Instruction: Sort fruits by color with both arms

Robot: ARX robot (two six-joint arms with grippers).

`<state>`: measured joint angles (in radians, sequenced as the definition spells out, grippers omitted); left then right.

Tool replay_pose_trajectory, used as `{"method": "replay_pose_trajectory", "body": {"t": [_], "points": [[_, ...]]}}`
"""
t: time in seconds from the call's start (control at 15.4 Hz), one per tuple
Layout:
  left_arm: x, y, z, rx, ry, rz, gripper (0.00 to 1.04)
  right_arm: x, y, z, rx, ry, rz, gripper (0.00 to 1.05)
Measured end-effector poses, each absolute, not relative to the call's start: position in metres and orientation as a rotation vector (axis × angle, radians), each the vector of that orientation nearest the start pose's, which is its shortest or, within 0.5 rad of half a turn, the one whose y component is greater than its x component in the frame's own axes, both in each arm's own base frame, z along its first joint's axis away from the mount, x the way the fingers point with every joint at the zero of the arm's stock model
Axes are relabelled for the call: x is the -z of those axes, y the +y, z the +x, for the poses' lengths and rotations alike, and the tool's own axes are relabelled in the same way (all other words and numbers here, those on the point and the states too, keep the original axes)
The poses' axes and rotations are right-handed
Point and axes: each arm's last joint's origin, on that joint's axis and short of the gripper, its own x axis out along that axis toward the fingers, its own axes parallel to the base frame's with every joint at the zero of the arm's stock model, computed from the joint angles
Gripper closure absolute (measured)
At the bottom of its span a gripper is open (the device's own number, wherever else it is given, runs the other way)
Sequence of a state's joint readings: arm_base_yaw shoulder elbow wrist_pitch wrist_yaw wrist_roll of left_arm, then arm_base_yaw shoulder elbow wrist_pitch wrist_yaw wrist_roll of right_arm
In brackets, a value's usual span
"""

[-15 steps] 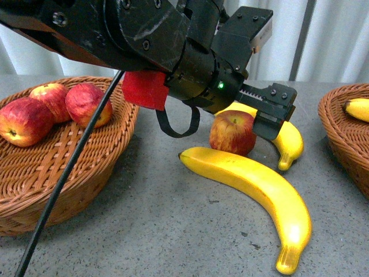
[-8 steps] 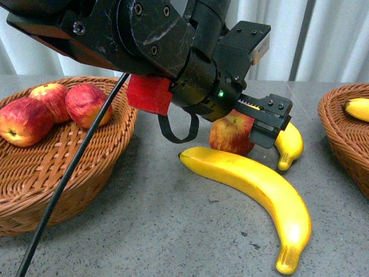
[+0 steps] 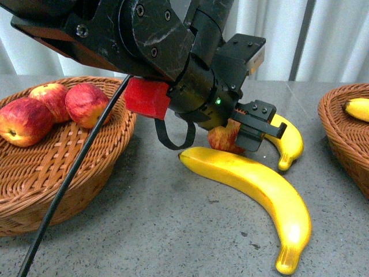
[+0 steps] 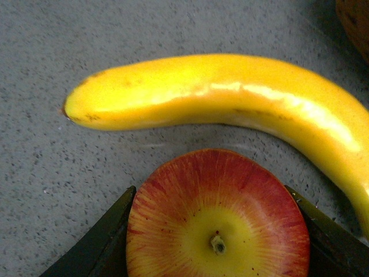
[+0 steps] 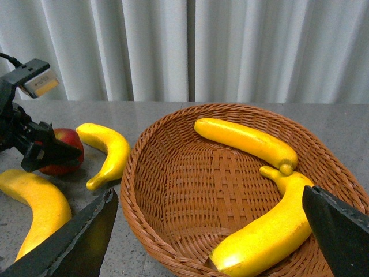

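Grey speckled tabletop (image 3: 173, 231) runs back to white pleated curtains (image 5: 230, 46), with a woven wicker basket at each end.

My left gripper (image 4: 218, 242) is down at the one loose glossy red apple with yellow streaks (image 3: 222, 138). The apple rests on the table between a long curved yellow banana (image 3: 253, 190) in front and a shorter yellow banana (image 3: 288, 141) just behind. In the left wrist view one dark finger (image 4: 109, 236) stands on each side of the apple, stem up between them. They look to be right against its skin, but I cannot tell whether they press on it or only flank it.

My right gripper (image 5: 210, 231) hangs above the right-hand wicker basket (image 5: 144, 190), spread wide with nothing in it. Two yellow bananas (image 5: 245, 141) lie in that basket. Three red apples (image 3: 52, 107) sit in the left-hand wicker basket (image 3: 86, 167).

I judge the step in hand to be the grasp of the last loose apple. Next I need a firm squeeze across its widest part and a straight lift clear of the big banana lying close by. After that comes a swing left over the basket rim and a gentle release among the other apples. The two loose bananas would then fall to my right arm.
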<state>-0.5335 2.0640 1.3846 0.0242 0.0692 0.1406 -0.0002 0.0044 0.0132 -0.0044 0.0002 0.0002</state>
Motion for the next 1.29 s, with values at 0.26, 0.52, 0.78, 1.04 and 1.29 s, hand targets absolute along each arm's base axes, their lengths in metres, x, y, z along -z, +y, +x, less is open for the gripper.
{"method": "replay_pose_trajectory", "body": {"t": [0.26,0.52,0.78,1.04,1.29], "points": [[-0.248,-0.124,0.358,0.166,0.421,0.0,0.4,-0.167,0.0,0.097,0.0,-0.004,0.0,0.07],[-0.231,-0.085,0.314,0.067,0.436,-0.045,0.41,-0.167,0.0,0.097,0.0,-0.004,0.0,0.07],[-0.193,-0.075,0.29,-0.044,0.483,0.014,0.41,-0.167,0.0,0.097,0.0,-0.004,0.0,0.07],[-0.184,-0.066,0.285,-0.043,0.482,-0.015,0.15,-0.167,0.0,0.097,0.001,-0.004,0.0,0.07],[-0.207,-0.078,0.248,-0.028,0.381,0.018,0.07,-0.167,0.0,0.097,0.001,-0.005,0.0,0.07]]}}
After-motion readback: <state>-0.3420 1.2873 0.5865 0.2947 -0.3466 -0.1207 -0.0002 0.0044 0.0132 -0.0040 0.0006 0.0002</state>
